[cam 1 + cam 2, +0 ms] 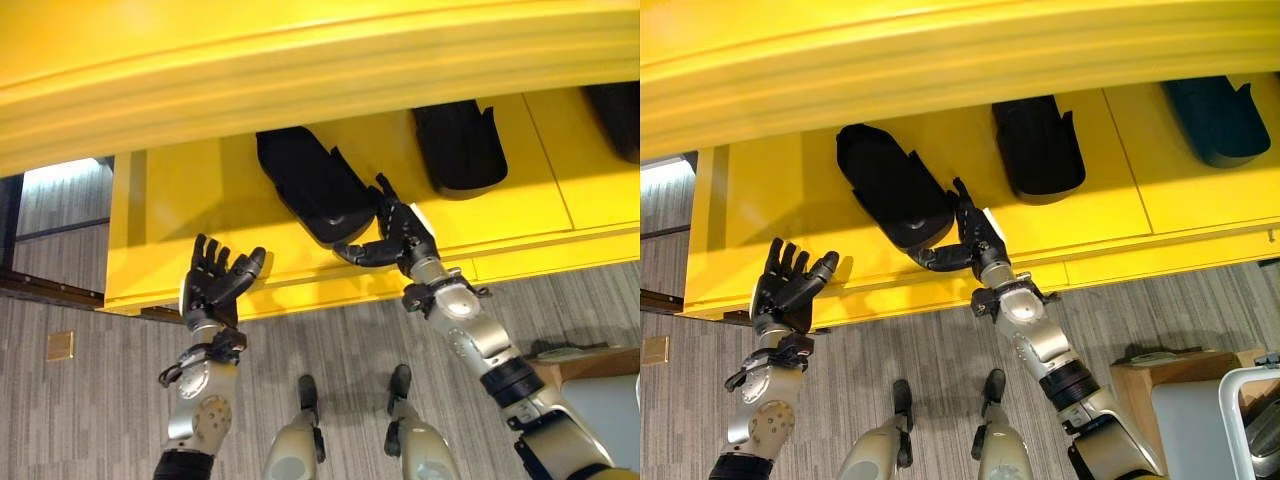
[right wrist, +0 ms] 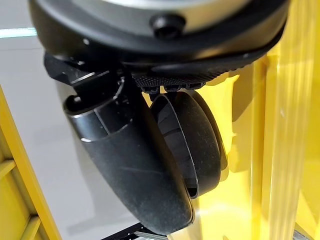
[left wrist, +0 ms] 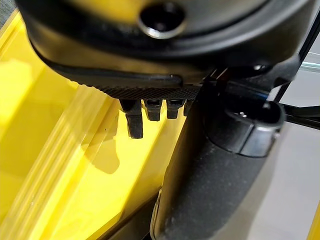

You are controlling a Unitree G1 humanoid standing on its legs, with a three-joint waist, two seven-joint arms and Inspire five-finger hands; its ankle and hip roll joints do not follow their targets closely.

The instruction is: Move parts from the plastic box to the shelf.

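Note:
A yellow shelf (image 1: 190, 200) holds three black moulded parts side by side. My right hand (image 1: 402, 240) is open at the near end of the leftmost part (image 1: 310, 185), its fingers straight up against that rounded end and the thumb stretched out below it. The right wrist view has the same rounded end (image 2: 200, 145) just past the fingers. My left hand (image 1: 212, 280) is open and holds nothing, raised before the shelf's front edge (image 3: 60, 150), to the left of that part. A second part (image 1: 460, 145) and a dark teal one (image 1: 1215, 120) lie farther right.
A thick yellow upper shelf lip (image 1: 300, 70) overhangs the parts. At the lower right stand a wooden crate (image 1: 1140, 385) and a grey plastic box (image 1: 1200, 425). Grey carpet (image 1: 90, 400) lies below the shelf; the shelf's left end (image 1: 120, 230) meets a dark frame.

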